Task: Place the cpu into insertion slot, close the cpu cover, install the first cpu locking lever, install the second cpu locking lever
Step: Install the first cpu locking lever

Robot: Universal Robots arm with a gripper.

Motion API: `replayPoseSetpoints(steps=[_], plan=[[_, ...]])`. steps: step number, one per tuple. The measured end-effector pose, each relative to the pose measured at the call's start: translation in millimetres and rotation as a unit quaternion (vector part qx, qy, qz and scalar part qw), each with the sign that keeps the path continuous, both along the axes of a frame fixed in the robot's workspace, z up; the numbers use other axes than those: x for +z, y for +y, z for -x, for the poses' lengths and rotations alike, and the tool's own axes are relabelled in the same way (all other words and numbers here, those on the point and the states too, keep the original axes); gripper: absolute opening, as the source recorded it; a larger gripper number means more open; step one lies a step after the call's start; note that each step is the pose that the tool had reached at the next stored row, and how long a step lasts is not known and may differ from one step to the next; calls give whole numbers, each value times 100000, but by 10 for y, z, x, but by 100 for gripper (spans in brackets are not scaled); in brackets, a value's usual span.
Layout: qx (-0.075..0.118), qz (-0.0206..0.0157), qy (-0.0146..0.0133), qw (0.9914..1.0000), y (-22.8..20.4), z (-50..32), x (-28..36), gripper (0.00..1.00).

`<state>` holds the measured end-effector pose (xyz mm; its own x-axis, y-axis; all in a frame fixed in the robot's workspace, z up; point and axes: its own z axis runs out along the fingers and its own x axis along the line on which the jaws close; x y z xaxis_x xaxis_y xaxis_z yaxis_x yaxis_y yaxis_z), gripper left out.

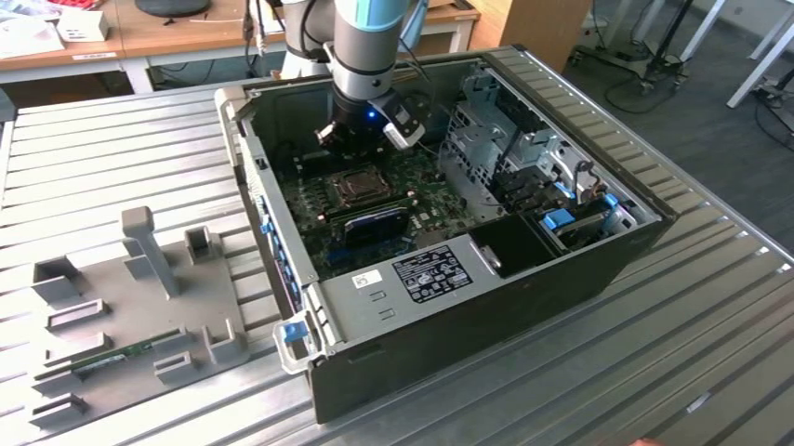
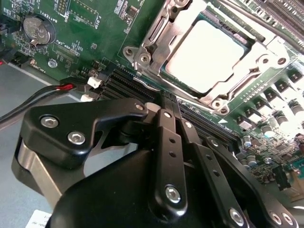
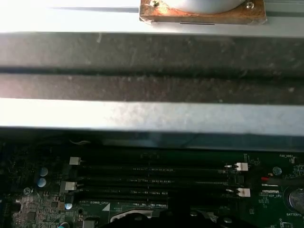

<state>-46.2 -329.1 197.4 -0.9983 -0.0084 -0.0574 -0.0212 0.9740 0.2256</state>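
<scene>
In the second wrist view the cpu [image 2: 206, 57] lies flat in the insertion slot [image 2: 142, 58], its pale grey top facing up. The cpu cover [image 2: 260, 56] is down over it, framing the chip through its window. A thin metal lever [image 2: 159, 21] runs along one side of the socket. My gripper [image 2: 167, 100] hovers just off the socket's near edge, over the memory slots, with its black fingers [image 2: 164, 128] pressed together and nothing between them. In the exterior view the gripper [image 1: 357, 141] hangs inside the open computer case, just behind the socket [image 1: 361, 187].
Long black memory slots [image 3: 156, 180] lie beside the socket. A coin battery [image 2: 38, 28] and red and black wires [image 2: 57, 90] sit near the board's edge. The case wall [image 1: 255, 149] and drive cage [image 1: 522, 158] hem in the board. A grey fixture tray [image 1: 125, 307] lies on the exterior view's left.
</scene>
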Motion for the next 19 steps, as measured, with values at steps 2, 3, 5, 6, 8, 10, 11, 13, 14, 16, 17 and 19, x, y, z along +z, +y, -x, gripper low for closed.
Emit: replayPoseSetpoints(steps=[2,3,5,6,8,10,11,13,14,16,17,19], plan=[[1,139,6,100000,0,0,-4,11],[1,181,6,100000,0,0,-5,11],[1,288,-3,100000,0,0,-7,11],[1,354,-7,99999,0,0,-8,11],[3,526,-8,99999,0,0,-9,11],[0,703,-2,99998,0,0,-10,11],[0,774,1,99997,0,0,-11,11],[0,888,9,99996,0,0,-14,11],[0,924,12,99996,0,1,-17,11],[2,964,9,99995,0,0,-23,11],[0,983,5,99995,1,0,-26,11],[-1,1072,-3,99994,2,0,-31,11]])
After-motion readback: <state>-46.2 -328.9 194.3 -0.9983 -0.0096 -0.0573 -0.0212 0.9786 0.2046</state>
